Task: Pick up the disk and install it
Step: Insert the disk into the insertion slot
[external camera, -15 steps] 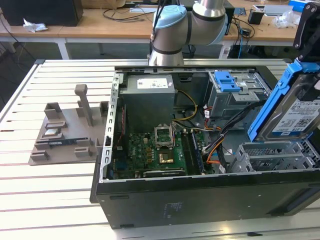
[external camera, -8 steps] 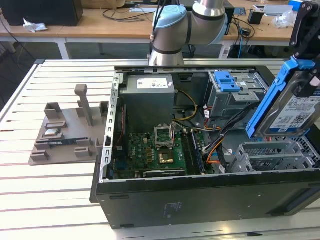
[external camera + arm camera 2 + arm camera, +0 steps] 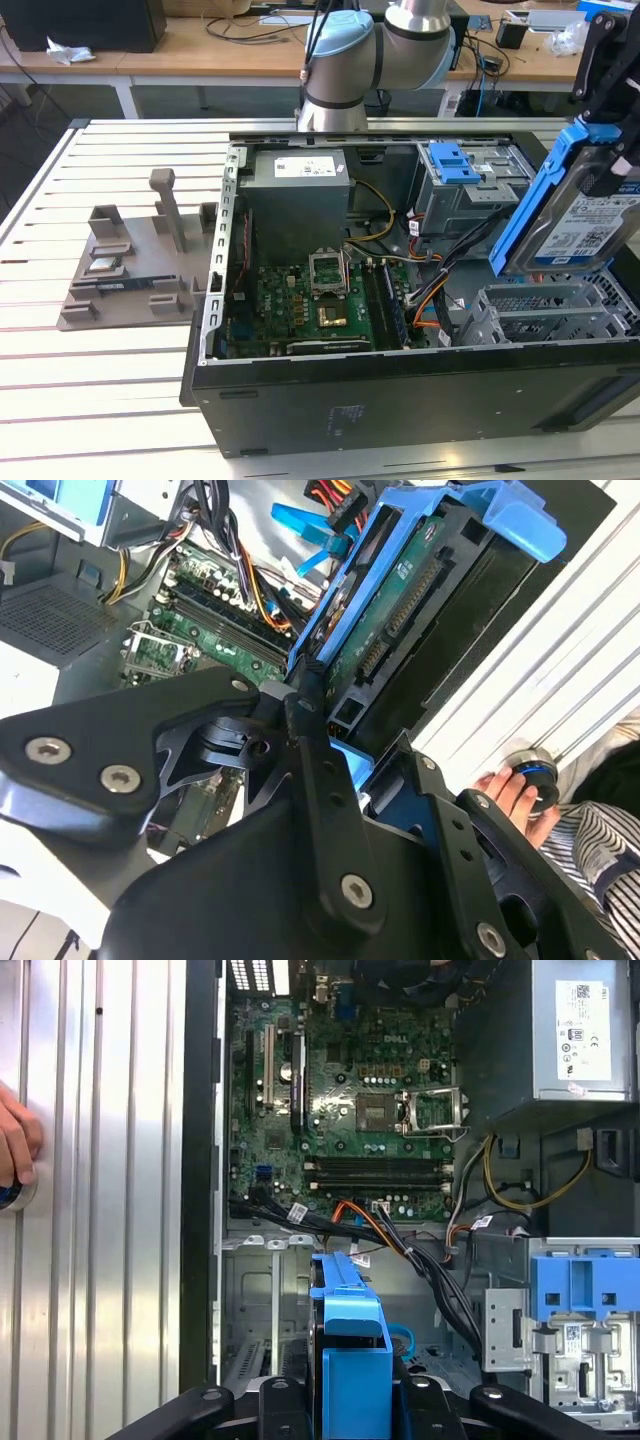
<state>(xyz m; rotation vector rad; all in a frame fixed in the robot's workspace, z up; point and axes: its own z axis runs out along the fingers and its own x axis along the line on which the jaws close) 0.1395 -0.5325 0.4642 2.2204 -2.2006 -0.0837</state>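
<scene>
Item: the disk, a silver drive in blue rails with its label toward the exterior view, lifted clear of the tabletop and tilted, at about 3 o'clock of the motherboard. Holder: the gripper, fingers clenched on the disk's blue rails, the arm's wrist descending from 12 o'clock. Beneath, at 6 o'clock of the disk: a grey metal drive bay in the open computer case, with no drive seen in it; the disk hangs just above it, not entered. At 10 o'clock of the disk: a second cage topped by a blue latch. Also present: a person's hand on the tabletop beside the case. Status, as judged: pick-up complete; lowering, aligning and seating the disk in a bay remain
</scene>
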